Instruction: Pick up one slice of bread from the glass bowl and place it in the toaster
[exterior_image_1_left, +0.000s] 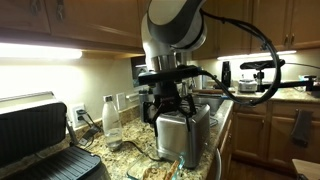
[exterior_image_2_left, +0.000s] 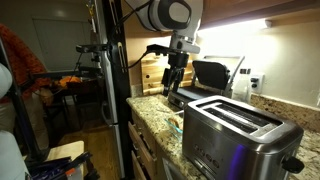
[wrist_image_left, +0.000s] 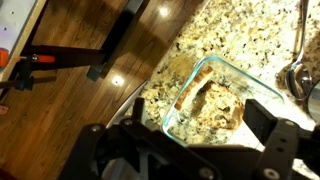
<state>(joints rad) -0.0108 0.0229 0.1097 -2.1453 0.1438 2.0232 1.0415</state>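
Midway above a speckled granite countertop, the gripper is pictured with its dark fingers spread wide and nothing held between them. At 12 o'clock from it in the wrist view, the clear glass bowl, thin-rimmed and rounded at the corners, is set on the stone. The slice of bread, flat and golden-brown with a darker crust, is seen lying inside it. In an exterior view the boxy, shiny steel toaster is shown at 6 o'clock of the gripper, its twin slots turned upward.
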